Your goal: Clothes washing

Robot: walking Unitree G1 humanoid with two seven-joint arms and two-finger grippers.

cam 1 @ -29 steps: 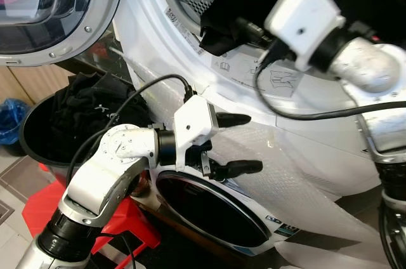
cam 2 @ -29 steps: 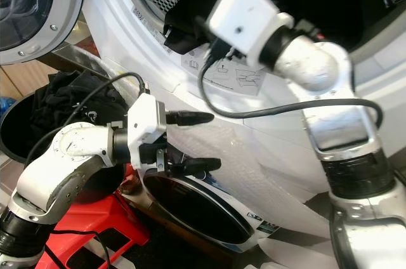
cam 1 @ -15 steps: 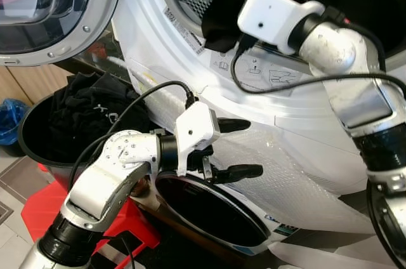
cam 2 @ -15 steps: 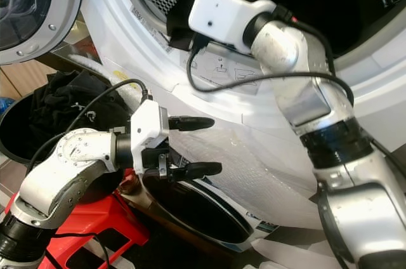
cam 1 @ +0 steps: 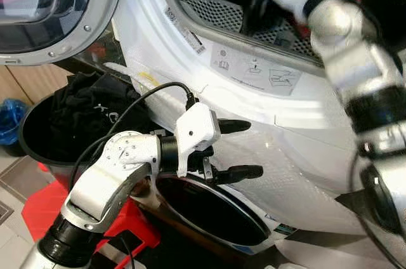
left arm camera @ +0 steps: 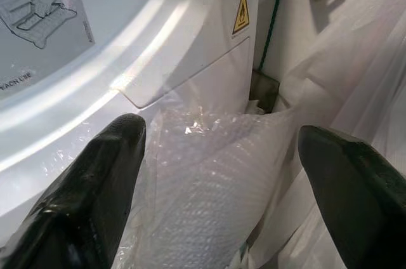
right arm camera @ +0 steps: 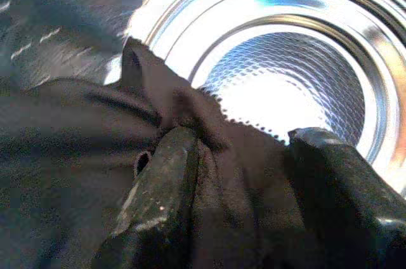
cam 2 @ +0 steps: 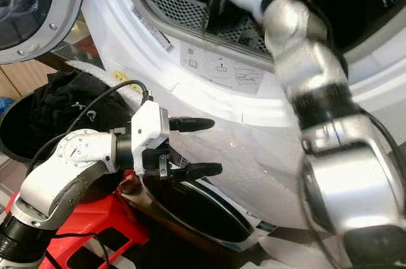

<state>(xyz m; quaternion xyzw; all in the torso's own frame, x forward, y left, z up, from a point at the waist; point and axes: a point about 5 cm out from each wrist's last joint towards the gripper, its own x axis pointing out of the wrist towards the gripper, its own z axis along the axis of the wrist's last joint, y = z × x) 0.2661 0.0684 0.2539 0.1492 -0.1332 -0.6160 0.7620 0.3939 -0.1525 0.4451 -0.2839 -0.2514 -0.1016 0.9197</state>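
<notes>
Dark garment [right arm camera: 95, 129], crumpled, pinched by right gripper [right arm camera: 241, 174] fingers inside drum [right arm camera: 285, 85]; left gripper [cam 1: 238, 148] fingers wide.

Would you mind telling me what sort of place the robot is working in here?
Likely a home laundry corner: a white front-loading washing machine with its door open, and a black basket of dark clothes beside it.

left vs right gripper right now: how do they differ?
The left gripper hangs outside the washing machine, against its white front; the right gripper reaches into the drum. The left gripper is open with nothing between its fingers; the right gripper has dark cloth between its fingers. Both have two black fingers.
</notes>
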